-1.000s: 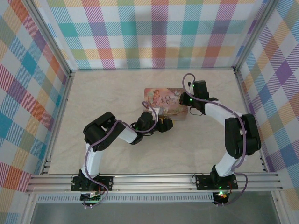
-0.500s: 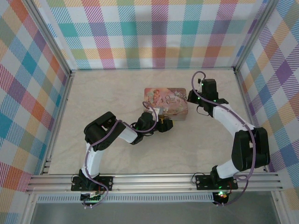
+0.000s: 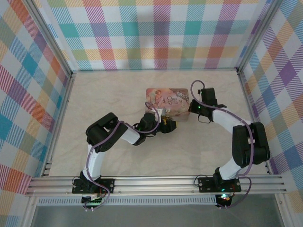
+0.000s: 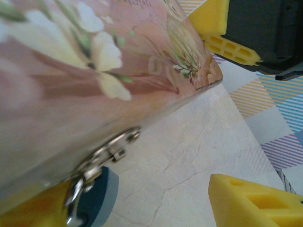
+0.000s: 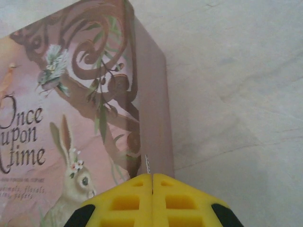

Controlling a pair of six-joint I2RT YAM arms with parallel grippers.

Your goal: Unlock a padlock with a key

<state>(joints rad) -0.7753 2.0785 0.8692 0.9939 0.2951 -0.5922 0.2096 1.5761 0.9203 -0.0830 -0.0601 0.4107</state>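
Note:
The padlock (image 4: 97,196), blue-bodied with a silver shackle, hangs from the metal hasp (image 4: 111,149) on the front of a pink picture tin (image 3: 166,98). My left gripper (image 4: 142,198) is open at the tin's front: one yellow finger (image 4: 33,210) lies beside the padlock, and the other finger (image 4: 255,201) stands well apart over bare table. My right gripper (image 5: 152,182) is shut on the key, whose thin toothed blade (image 5: 147,164) pokes out between the pads. It hovers at the tin's right end (image 5: 151,99), also seen in the top view as the right gripper (image 3: 193,108).
The tin (image 4: 94,71) sits mid-table on a pale marbled surface (image 3: 118,90). Checkered walls (image 3: 151,33) close in the back and both sides. My right gripper's yellow and black finger (image 4: 251,28) shows beyond the tin's corner in the left wrist view.
The right arm shifted a little at the tin's right end with the key. The left gripper stayed at the hasp and its jaws widened a little.

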